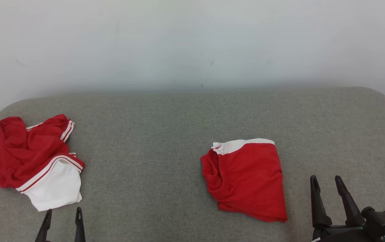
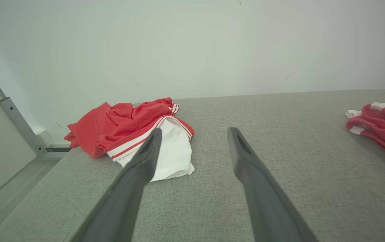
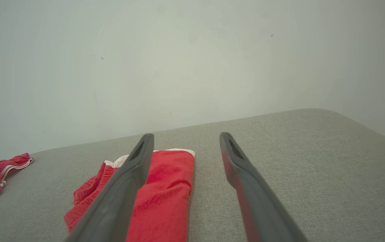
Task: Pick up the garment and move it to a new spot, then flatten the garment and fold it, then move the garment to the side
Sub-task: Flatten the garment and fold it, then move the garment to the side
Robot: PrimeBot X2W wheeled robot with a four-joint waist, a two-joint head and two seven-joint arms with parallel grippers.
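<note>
- Head view: a grey cushion [image 1: 152, 134] with a fine woven texture and rounded far corners stands against a pale, plain wall [image 1: 192, 40].
- A crumpled garment [image 1: 27, 158], red with a white panel and thin red-and-white striped trim, lies bunched at the cushion's left end, partly over its left edge.
- A folded garment [image 1: 246, 181], red with a white band along its far edge and a gathered waistband on its left side, lies flat as a rough 4-sided shape right of the cushion's middle.
- The left gripper [image 1: 63, 210] hangs over the cushion's near edge at the left, just short of the crumpled garment's white panel; its 2 dark tapered fingers are spread and hold nothing.
- The right gripper [image 1: 325, 177] hangs over the cushion's near edge at the right, beside the folded garment and apart from it; its fingers are likewise spread and empty.
- Left wrist view: a grey metal rail [image 2: 17, 124] slants beyond the cushion's left end, and the crumpled garment's deep folds show.
- Right wrist view: the cushion's rounded right corner shows, and the folded garment's creased red cloth lies partly behind the left finger [image 3: 125, 188].
</note>
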